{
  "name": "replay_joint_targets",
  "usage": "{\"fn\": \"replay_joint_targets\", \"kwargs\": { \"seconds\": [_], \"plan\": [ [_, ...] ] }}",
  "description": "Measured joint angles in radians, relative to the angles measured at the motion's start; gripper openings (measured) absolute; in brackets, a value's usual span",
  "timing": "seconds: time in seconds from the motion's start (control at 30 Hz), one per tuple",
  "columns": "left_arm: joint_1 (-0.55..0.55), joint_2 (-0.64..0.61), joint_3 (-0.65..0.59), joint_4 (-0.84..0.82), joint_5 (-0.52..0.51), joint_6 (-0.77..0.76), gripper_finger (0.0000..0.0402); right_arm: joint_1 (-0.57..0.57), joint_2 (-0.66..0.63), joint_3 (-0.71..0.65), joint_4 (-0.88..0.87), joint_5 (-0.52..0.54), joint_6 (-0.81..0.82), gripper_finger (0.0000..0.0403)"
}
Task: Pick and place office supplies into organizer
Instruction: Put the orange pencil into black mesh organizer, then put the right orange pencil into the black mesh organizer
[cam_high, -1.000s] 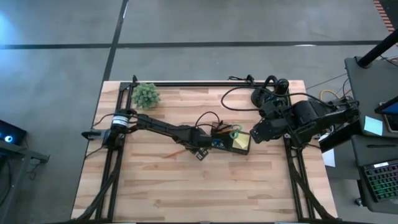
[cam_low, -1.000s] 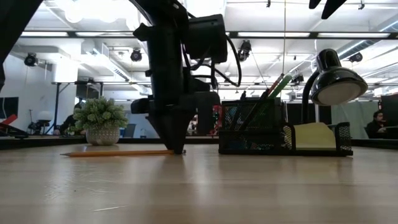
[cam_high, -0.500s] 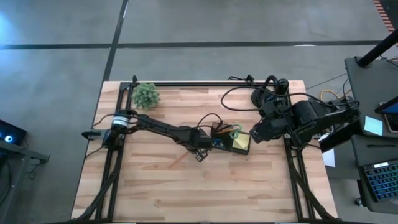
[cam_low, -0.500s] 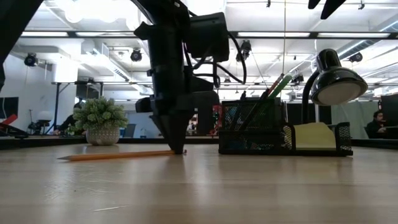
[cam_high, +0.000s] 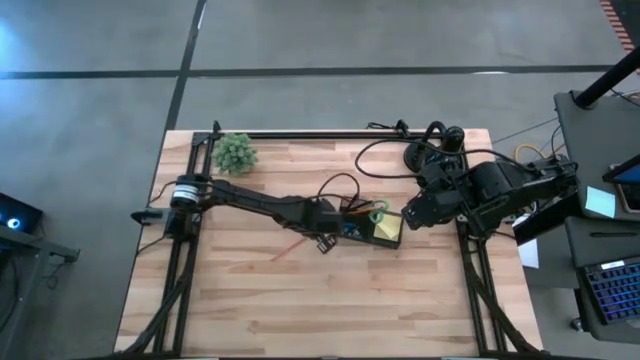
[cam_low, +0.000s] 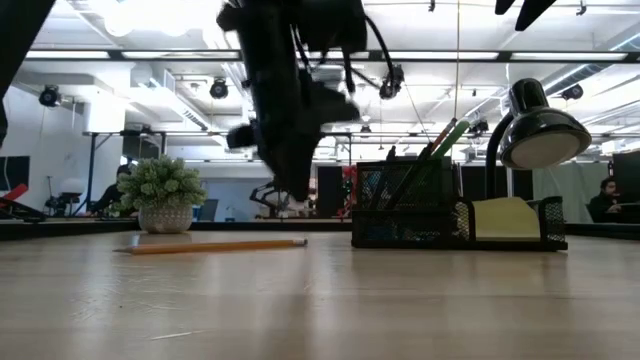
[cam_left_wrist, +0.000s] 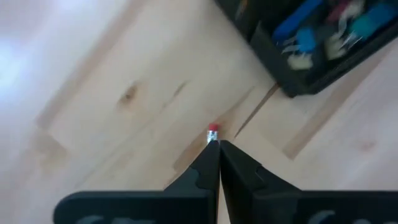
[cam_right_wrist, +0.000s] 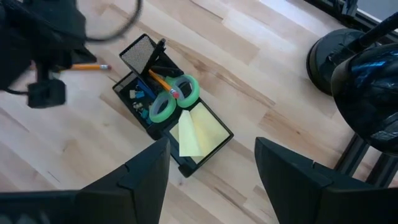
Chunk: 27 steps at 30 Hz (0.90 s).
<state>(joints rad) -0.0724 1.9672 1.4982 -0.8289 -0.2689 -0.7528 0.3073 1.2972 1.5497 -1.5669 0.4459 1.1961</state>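
One pencil (cam_low: 215, 245) is left on the table, lying flat just below my left gripper (cam_left_wrist: 214, 163), whose fingers are pressed together on nothing. It looks light, stiff and prone to roll; I'd pinch mid-shaft. Just beyond sits the organizer (cam_high: 365, 228). My right gripper (cam_right_wrist: 211, 163) hangs partly open and empty past it.

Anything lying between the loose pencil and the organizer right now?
Only bare wood. In the low view the pencil lies flat on the table, its eraser end short of the organizer; the left gripper hangs above that end.
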Motion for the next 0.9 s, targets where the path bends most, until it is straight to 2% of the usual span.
{"fn": "replay_joint_targets", "kwargs": {
  "seconds": [0.23, 0.4, 0.47, 0.53, 0.67, 0.77, 0.9],
  "plan": [
    [0.002, -0.116, -0.001, -0.001, -0.085, -0.011, 0.0002, 0.000, 0.000, -0.002, 0.000, 0.000, 0.000, 0.0226],
    [0.027, -0.094, -0.045, -0.013, 0.087, 0.042, 0.0006, 0.000, 0.000, -0.004, 0.000, 0.000, 0.000, 0.0226],
    [0.022, -0.078, -0.053, -0.077, 0.196, 0.030, 0.0021, 0.002, 0.000, -0.004, 0.001, -0.011, 0.002, 0.0226],
    [-0.014, -0.079, -0.053, -0.155, 0.233, 0.019, 0.0040, 0.011, 0.000, -0.009, 0.003, -0.044, 0.016, 0.0226],
    [-0.102, -0.121, -0.097, -0.296, 0.242, -0.123, 0.0063, 0.054, 0.019, -0.018, 0.010, -0.087, 0.070, 0.0226],
    [-0.168, -0.199, -0.175, -0.230, 0.277, -0.303, 0.0055, 0.089, 0.046, -0.021, 0.011, -0.087, 0.119, 0.0226],
    [-0.279, -0.341, -0.326, -0.070, 0.204, -0.644, 0.0019, 0.118, 0.086, -0.021, 0.015, -0.076, 0.147, 0.0222]
  ]
}}
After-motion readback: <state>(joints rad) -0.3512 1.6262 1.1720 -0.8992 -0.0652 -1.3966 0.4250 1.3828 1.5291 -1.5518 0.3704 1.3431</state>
